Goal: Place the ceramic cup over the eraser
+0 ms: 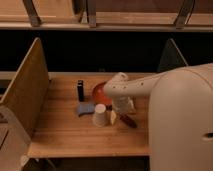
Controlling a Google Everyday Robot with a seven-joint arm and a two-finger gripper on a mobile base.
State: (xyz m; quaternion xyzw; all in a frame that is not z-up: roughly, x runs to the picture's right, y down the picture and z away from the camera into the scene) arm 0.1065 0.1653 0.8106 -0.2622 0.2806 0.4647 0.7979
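The ceramic cup [100, 115] is small and cream-white and stands on the wooden table [65, 135] near its middle. The eraser [80, 90], a narrow black block, stands upright behind and to the left of the cup, apart from it. My gripper [122, 110] hangs at the end of the pale arm, just right of the cup and low over the table. It is open and nothing shows between its jaws. The arm's wrist hides part of what lies under it.
A round orange-red bowl [101, 92] sits behind the cup, right of the eraser. A flat light-blue piece [84, 108] lies left of the cup; the pale and dark reddish shapes right of the cup are my gripper's open fingers. Slanted side panels [27, 92] flank the table.
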